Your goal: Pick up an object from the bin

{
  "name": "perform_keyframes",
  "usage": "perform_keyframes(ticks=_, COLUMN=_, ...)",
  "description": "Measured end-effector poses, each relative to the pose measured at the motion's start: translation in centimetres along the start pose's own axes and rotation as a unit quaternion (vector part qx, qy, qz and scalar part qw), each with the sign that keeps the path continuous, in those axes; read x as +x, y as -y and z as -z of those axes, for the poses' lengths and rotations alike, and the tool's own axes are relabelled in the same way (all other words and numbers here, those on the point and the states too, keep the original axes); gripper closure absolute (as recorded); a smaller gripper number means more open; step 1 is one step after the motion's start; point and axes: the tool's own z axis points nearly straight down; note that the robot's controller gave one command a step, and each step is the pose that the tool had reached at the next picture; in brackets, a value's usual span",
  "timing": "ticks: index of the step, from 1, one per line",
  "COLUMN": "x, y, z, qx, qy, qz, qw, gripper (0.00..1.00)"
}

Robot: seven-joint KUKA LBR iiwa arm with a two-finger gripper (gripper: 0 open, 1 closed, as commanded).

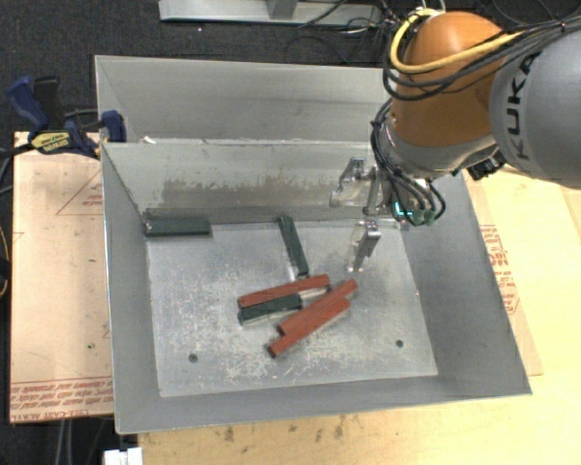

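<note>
Bin (271, 381) grey metal. Arm (552, 105) enters from right. Gripper (356, 264) hangs over upper end of long red bar (310, 325) at bin centre; spread or pressed together, cannot tell. Thin red bar (283, 292) just beside it on left; dark green bar (292, 245) behind.

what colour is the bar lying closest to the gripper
Reddish-brown. The bar lies slanted mid-bin, close by the gripper; the camera view shows it best.

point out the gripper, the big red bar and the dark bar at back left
gripper (358, 263), camera view, its lower end
big red bar (313, 319), camera view, mid top face
dark bar (177, 225), camera view, mid top face
</note>
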Motion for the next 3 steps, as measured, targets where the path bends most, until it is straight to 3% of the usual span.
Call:
perform_keyframes(ticks=1, x=-0.1, y=0.0, z=0.4, qx=0.0, qy=0.0037, qz=0.0, qw=1.0, gripper=0.0)
perform_keyframes(ticks=2, x=1.8, y=-0.3, z=-5.5, qx=0.0, qy=0.005, qz=0.049, qw=0.9988, gripper=0.0)
perform_keyframes(ticks=3, x=4.6, y=-1.4, z=-7.2, qx=0.0, qy=0.0023, qz=0.198, qw=0.9803, gripper=0.0)
